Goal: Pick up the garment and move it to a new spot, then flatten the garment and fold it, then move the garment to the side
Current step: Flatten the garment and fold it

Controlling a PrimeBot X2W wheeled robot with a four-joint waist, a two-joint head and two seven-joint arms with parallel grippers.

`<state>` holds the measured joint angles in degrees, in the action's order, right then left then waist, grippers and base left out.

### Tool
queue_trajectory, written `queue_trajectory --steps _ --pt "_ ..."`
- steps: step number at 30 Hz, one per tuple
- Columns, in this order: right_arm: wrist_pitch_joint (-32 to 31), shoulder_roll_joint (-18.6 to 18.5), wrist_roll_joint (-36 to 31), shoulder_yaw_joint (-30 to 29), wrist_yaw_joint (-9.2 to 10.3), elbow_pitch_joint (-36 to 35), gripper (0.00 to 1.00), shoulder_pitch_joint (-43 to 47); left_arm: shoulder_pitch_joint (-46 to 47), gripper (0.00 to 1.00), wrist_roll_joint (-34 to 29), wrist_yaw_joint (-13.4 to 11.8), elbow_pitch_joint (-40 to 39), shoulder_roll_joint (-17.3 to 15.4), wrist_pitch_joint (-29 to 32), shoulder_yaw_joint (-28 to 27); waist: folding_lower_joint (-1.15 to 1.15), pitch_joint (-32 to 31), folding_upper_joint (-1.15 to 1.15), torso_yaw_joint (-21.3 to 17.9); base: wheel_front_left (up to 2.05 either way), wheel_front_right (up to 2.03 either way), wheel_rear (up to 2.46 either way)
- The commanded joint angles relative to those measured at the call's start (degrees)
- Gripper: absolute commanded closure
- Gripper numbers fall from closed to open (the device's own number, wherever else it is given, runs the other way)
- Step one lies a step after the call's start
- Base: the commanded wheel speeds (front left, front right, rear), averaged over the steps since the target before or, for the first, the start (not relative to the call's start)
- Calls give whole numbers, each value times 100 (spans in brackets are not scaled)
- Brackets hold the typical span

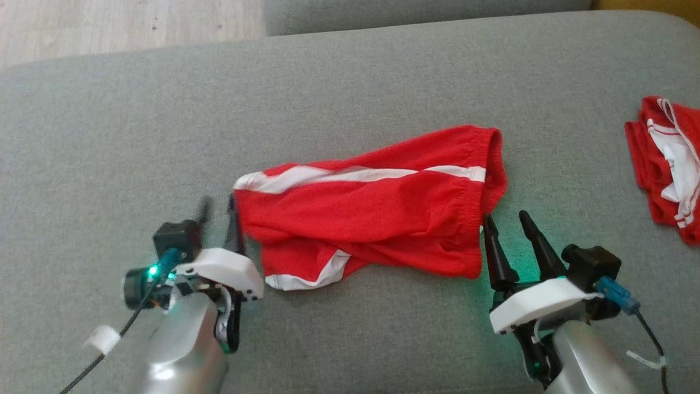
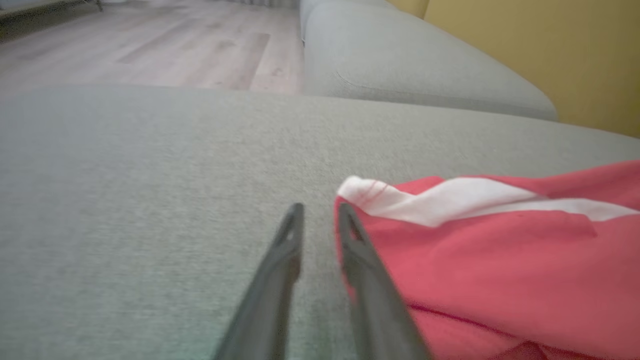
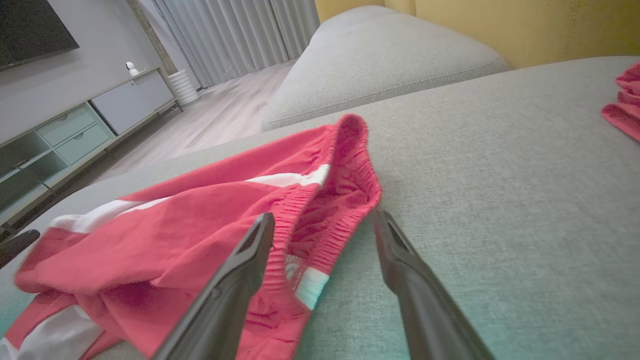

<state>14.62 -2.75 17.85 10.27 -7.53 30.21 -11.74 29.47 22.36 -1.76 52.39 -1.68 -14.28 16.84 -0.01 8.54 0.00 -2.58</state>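
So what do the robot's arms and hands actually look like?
The left hand and right hand each have two long, dark, tapering fingers on a white shell. The forearms are smooth and silvery. Each wrist carries a black camera block with a blue plug and black cable, and a green light glows there.

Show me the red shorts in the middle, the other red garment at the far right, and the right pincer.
red shorts (image 1: 377,219), head view, middle of the red cloth.
other red garment (image 1: 664,169), head view, its middle.
right pincer (image 1: 505,216), head view, midway between fingertips.
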Motion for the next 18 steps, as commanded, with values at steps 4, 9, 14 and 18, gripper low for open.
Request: queue_trajectory --steps 4,9,14,18 --pt "38 -13 22 195 4 -282 0 -210 -312 0 -385 -351 -1056 -229 -71 -518 1 -11 0 -10 0 0 0" --pt "38 -13 -114 72 4 -486 0 -203 -1216 0 -1053 -563 -2115 -308 -72 -808 1 -172 0 -36 0 0 0" --pt "38 -13 -141 6 4 -473 0 -54 -2126 0 -1460 -525 -2717 -293 -72 -951 1 -433 0 -21 0 0 0" --pt "38 -13 -66 10 4 -374 0 129 -2737 0 -1639 -410 -2934 -250 -72 -1033 1 -607 0 17 0 0 0"
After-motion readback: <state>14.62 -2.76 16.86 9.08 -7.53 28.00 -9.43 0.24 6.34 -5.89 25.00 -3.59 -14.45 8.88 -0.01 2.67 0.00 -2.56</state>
